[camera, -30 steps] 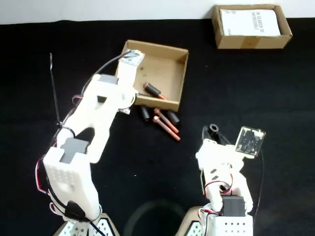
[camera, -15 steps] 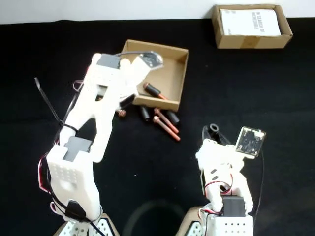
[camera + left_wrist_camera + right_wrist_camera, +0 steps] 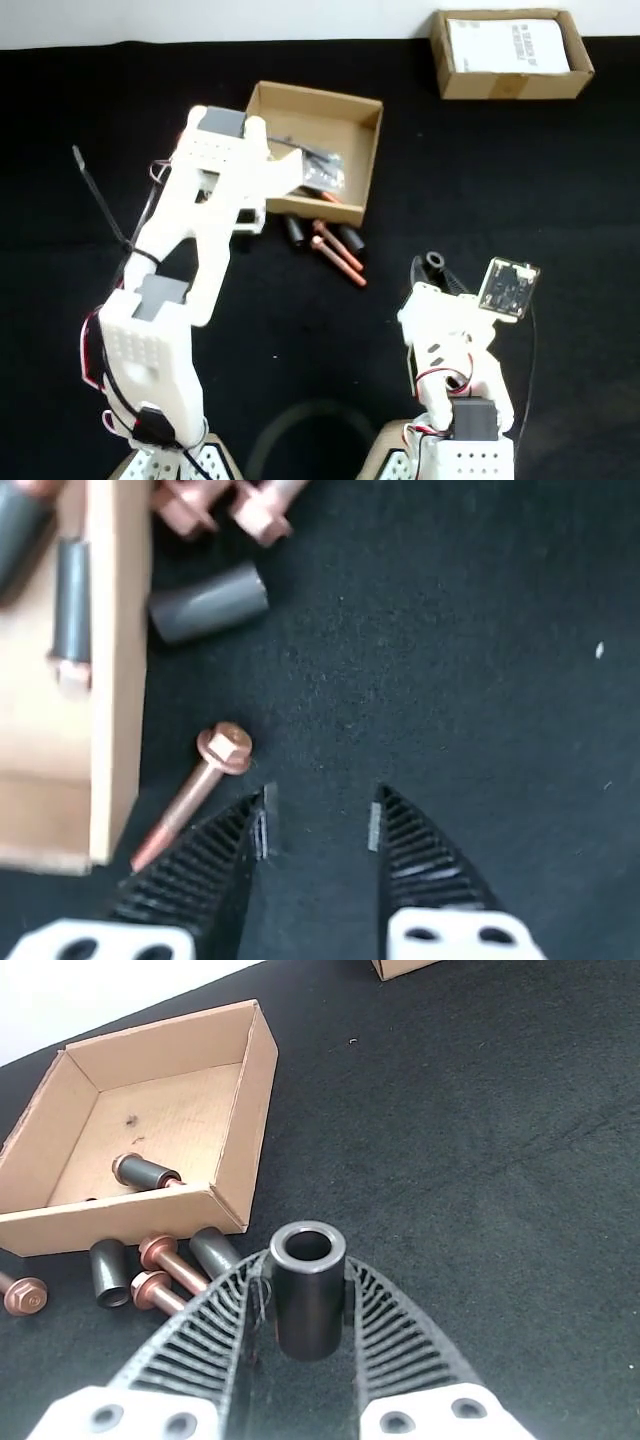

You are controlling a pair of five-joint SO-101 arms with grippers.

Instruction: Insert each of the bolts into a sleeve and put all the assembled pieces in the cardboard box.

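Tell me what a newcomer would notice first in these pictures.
The right gripper is shut on a dark sleeve above the black table. Beyond it sits the cardboard box with two assembled pieces inside. The left gripper hangs open beside a loose copper bolt by the box's outer wall.

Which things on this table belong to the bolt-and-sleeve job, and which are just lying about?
Job: copper-coloured hex bolts, dark grey cylindrical sleeves, one sleeve in the right gripper, open brown cardboard box, assembled pieces inside it.
Lying about: second cardboard box holding white paper.
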